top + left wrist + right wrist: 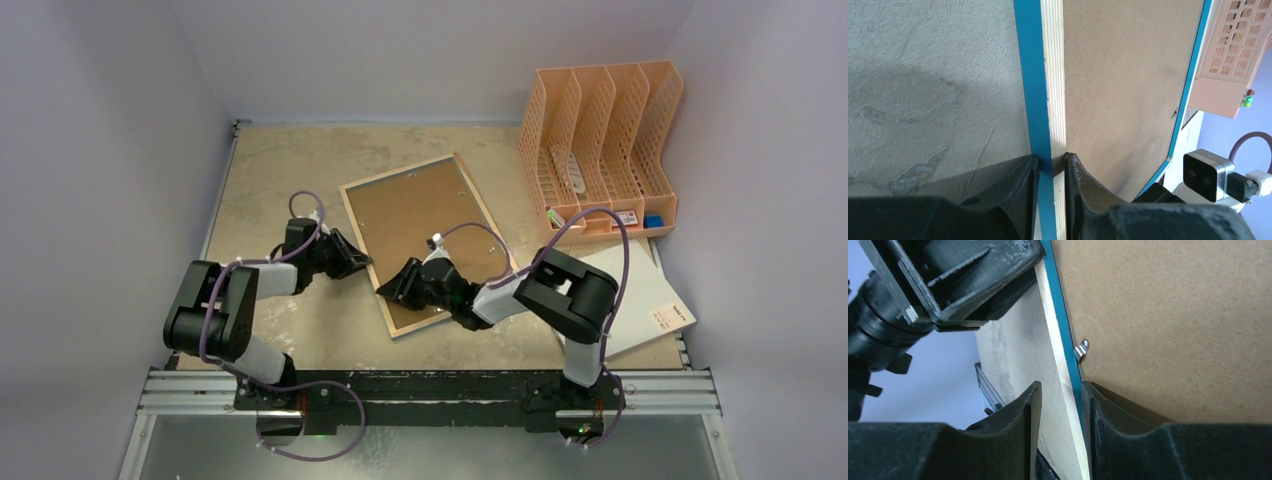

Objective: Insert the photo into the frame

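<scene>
Gripping the frame is the step in hand. That's my read, since the photo shows nowhere.

Top view: frame (400, 171) lies face down, mid table (280, 170), turned at an angle, with the brown backing board (430, 225) seated in its rear. Left gripper (352, 262) is at the frame's left rail and right gripper (395, 287) at its near-left corner, the two close together. Peach file organiser (600, 140) stands far right and a white sheet (645, 295) lies near right; both are well apart from the frame. Can't tell whether the photo sits under the board.

Left wrist: left gripper (1051, 165) has narrowed onto the rail (1040, 75), with fingers (1018, 185) pressed against both sides, blue outer edge and board side. Firm pinch on the frame.

Right wrist: right gripper (1062, 390) straddles the rail (1053, 315). The board-side finger touches it, but a wide gap shows at the other finger, so it isn't really clamping. A metal clip (1082, 346) sits at the rail just beyond the fingers, over the board edge.

Next move, as a guess: both arms must act together on that one side. Lifting or turning needs matched motion, or the thin frame twists or slips from the looser right hold. If the photo isn't inside, the clips and board have to come off first.
</scene>
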Robot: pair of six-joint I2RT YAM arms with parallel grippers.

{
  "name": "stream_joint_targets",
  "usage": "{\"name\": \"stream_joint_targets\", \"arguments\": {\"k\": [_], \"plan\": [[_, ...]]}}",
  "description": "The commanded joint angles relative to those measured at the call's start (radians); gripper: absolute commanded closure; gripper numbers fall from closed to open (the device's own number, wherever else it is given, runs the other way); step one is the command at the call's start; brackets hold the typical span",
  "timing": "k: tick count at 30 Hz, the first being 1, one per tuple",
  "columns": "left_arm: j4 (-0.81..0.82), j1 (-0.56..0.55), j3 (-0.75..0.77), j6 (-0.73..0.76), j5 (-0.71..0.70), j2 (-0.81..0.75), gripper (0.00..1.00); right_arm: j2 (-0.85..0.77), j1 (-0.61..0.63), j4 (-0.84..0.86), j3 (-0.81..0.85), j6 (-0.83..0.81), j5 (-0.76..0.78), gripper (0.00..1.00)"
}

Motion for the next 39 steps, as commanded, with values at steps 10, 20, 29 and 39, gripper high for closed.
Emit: {"name": "stream_joint_targets", "arguments": {"k": [10, 20, 29, 39], "plan": [[-0.106, -0.003, -0.079, 0.045, -0.114, 0.066, 1.0, 0.144, 0.022, 0.028, 0.046, 0.03, 0.197, 0.6], [-0.129, -0.003, -0.094, 0.03, -0.142, 0.015, 1.0, 0.186, 0.023, -0.134, 0.126, 0.028, 0.328, 0.6], [-0.118, -0.003, -0.104, 0.01, -0.138, 0.008, 1.0, 0.255, 0.025, -0.06, 0.168, -0.043, 0.298, 0.61], [-0.111, -0.003, -0.115, 0.003, -0.143, -0.008, 1.0, 0.186, 0.025, -0.031, 0.122, -0.018, 0.247, 0.59]]}}
